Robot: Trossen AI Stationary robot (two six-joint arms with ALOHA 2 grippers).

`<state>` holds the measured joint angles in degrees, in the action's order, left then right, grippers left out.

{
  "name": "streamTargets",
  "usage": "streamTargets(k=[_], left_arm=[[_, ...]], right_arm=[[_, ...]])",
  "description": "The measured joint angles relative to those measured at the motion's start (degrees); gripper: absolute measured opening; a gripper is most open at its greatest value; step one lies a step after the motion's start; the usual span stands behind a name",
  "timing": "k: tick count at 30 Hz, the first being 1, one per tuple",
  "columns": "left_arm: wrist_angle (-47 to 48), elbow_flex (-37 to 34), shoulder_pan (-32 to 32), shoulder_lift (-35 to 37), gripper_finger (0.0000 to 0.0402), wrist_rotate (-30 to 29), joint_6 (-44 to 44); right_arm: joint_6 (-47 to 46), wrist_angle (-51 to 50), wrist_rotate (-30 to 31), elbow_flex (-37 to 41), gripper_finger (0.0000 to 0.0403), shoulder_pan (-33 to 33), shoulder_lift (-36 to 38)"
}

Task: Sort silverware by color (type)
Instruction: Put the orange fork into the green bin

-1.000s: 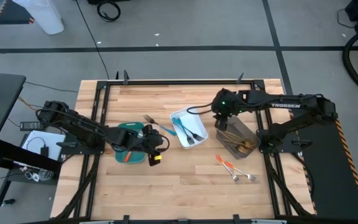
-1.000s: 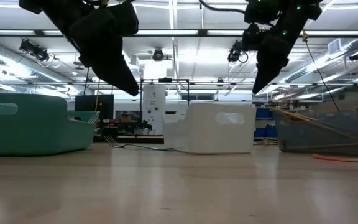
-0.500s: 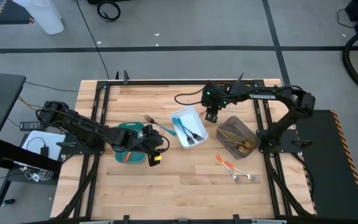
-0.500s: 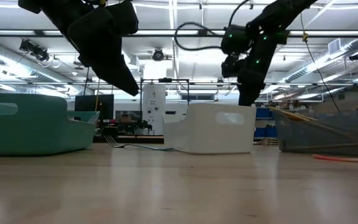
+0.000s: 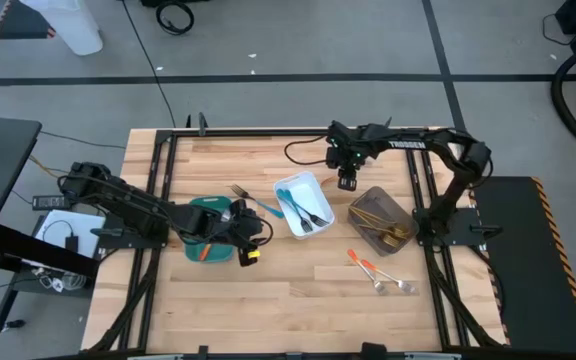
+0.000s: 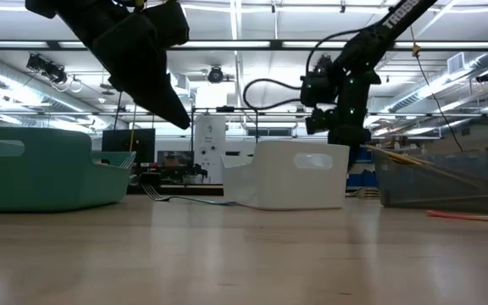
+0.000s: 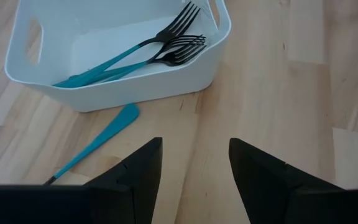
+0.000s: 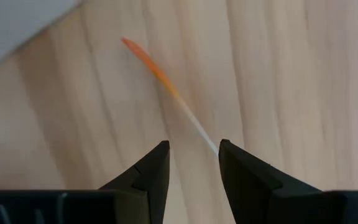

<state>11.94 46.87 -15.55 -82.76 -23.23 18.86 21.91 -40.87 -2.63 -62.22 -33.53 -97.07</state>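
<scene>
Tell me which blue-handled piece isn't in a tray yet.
The blue-handled piece lying alone on the wooden table beside the white tray; the other blue-handled forks lie inside it.

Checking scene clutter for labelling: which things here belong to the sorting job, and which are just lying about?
Job: blue forks in white tray, loose blue fork, orange pieces, gold pieces in grey tray, teal tray.
Lying about: coiled cable and white container on the floor.
</scene>
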Motion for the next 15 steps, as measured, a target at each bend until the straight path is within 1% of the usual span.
streamTargets(k=[3,5,7,12,15], left_arm=[[0.0,0.0,0.0,-0.1,0.0194,-1.6,-0.7],[-0.1,0.0,0.0,-0.1,0.0194,-3.1,-0.7],[0.0,0.0,0.0,-0.1,0.0194,-3.4,-0.7],[0.0,0.0,0.0,-0.1,0.0194,-3.4,-0.7],[0.0,0.0,0.0,-0.1,0.0194,-3.4,-1.3]], right_arm=[[1.6,1.1,0.7,0.0,0.0145,-0.9,-2.5],[2.8,1.3,3.5,0.0,0.0145,-1.1,-4.2],[4.1,1.2,5.8,0.0,0.0145,-1.2,-5.3],[5.4,0.3,7.4,0.0,0.0142,-1.2,-6.8],[5.7,0.4,7.2,0.0,0.0129,-1.4,-6.8]])
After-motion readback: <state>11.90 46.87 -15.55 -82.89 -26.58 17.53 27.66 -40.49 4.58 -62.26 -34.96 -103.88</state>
